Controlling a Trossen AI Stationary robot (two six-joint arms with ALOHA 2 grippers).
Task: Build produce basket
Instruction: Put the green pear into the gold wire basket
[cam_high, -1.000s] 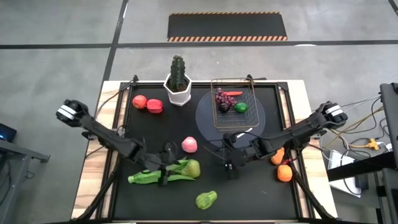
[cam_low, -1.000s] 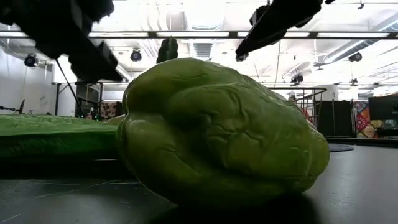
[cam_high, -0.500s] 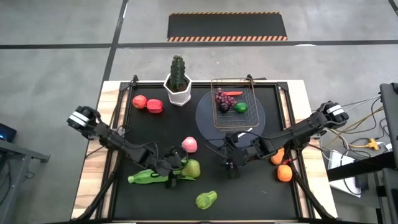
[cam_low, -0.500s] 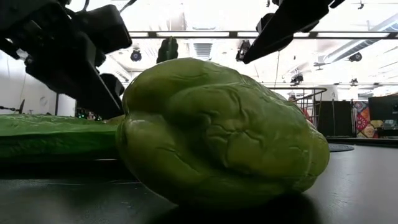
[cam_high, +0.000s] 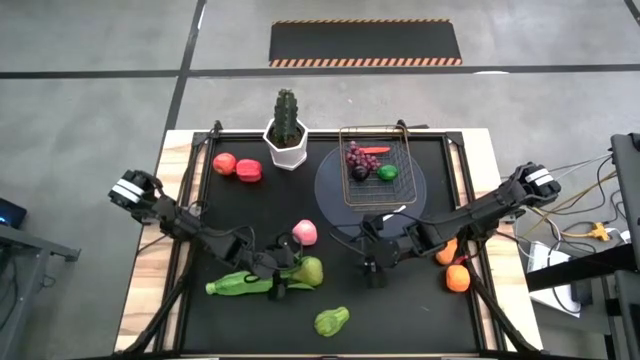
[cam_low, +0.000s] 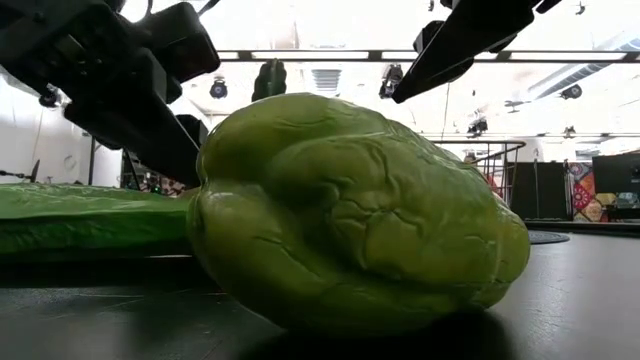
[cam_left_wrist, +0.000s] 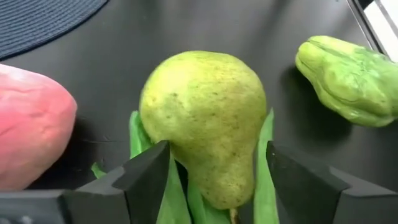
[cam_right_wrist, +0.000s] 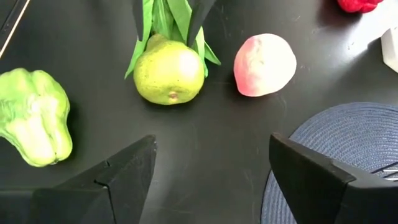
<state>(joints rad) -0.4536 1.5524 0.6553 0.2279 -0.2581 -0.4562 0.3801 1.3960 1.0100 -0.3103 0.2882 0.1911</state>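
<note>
My left gripper (cam_high: 288, 266) (cam_left_wrist: 217, 180) is open, low over the table, with one finger on each side of the green pear's (cam_left_wrist: 205, 118) narrow stem end. The pear (cam_high: 311, 270) lies on its side on the leafy end of the long green ear of corn. The pink peach (cam_high: 304, 232) sits just beyond it. The wire basket (cam_high: 377, 165) stands on the round grey plate (cam_high: 330, 185) and holds grapes, a red piece and a lime. My right gripper (cam_high: 372, 262) (cam_right_wrist: 211, 180) hangs open near the plate's near edge, touching nothing. My left gripper stands open around the pear's stem end (cam_left_wrist: 227, 186), coming level from the table's left side. One finger (cam_left_wrist: 152, 174) sits right at the pear's side; I cannot tell whether it touches. The pear rests on the corn's leaves.
A lumpy green vegetable (cam_high: 332, 321) (cam_low: 350, 210) lies near the table's near edge. Two red tomatoes (cam_high: 238, 167) and the white cactus pot (cam_high: 287, 140) are at the far left. Two oranges (cam_high: 452, 265) lie by the right arm.
My left gripper has moved toward the table's right and come down lower, up to the pear, so that its fingers now flank the pear's narrow end. The pear and corn have stayed in place.
</note>
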